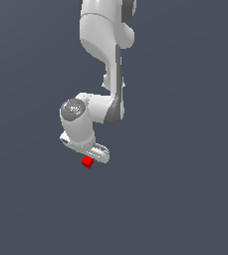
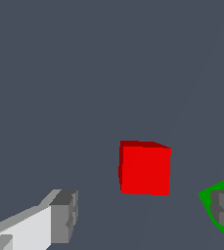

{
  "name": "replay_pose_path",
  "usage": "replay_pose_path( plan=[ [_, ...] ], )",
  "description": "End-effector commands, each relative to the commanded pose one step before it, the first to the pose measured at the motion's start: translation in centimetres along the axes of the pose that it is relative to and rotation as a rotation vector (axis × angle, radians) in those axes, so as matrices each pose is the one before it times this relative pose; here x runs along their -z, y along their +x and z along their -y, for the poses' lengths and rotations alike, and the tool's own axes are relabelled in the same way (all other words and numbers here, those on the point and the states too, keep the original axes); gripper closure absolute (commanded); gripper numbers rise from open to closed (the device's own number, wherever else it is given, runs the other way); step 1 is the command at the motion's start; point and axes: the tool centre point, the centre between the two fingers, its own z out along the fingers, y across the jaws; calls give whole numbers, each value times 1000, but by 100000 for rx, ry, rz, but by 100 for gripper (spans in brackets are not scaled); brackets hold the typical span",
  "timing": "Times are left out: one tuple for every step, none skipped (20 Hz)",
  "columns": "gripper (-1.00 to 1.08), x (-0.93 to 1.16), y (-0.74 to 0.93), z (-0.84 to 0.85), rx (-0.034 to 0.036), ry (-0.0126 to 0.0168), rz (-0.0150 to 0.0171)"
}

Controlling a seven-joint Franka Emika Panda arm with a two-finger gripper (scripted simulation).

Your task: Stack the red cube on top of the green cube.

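Note:
The red cube (image 2: 145,168) rests on the dark grey floor. In the wrist view it lies between the lines of my two fingers and a little beyond their tips. My gripper (image 2: 145,215) is open and holds nothing, and its grey pads (image 2: 64,215) stand wide apart. The green cube (image 2: 216,197) sits close beside the red one, partly hidden behind the other finger. In the exterior view the white hand of the gripper (image 1: 87,152) hovers right over the red cube (image 1: 87,162). There the green cube (image 1: 73,149) shows only as a sliver at the hand's edge.
The plain dark grey floor (image 1: 185,199) spreads all around. The white arm (image 1: 105,60) rises behind the hand toward the top of the exterior view. Nothing else shows.

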Motion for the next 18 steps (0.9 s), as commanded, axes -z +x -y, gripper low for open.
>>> replay_pose_path(
  plan=[
    [-92,-525,532,-573,-3158,387,-149],
    [-92,-131,119,-155,-758,83,-9],
    [-92,-92,83,-109,-540,61,-5],
    [-92,-54,50,-67,-325,38,-2],
    [-92,-17,14,-17,-97,12,0],
    [-92,63,-106,29,541,-139,88],
    [-92,-37,-1,2,0,0,0],
    [-92,-111,-3,7,0,0,0],
    [-92,-184,-4,11,0,0,0],
    [-92,-249,5,-28,-66,19,-7],
    [-92,-330,-10,20,0,0,0],
    [-92,-391,2,-29,-81,23,-9],
    [-92,-464,-5,-16,-66,18,-7],
    [-92,-532,-9,-12,-66,18,-7],
    [-92,-591,-13,-9,-66,18,-7],
    [-92,-545,-7,-21,-81,22,-8],
    [-92,-469,-7,-3,-47,13,-5],
    [-92,-389,1,-6,-47,13,-5]
  ],
)
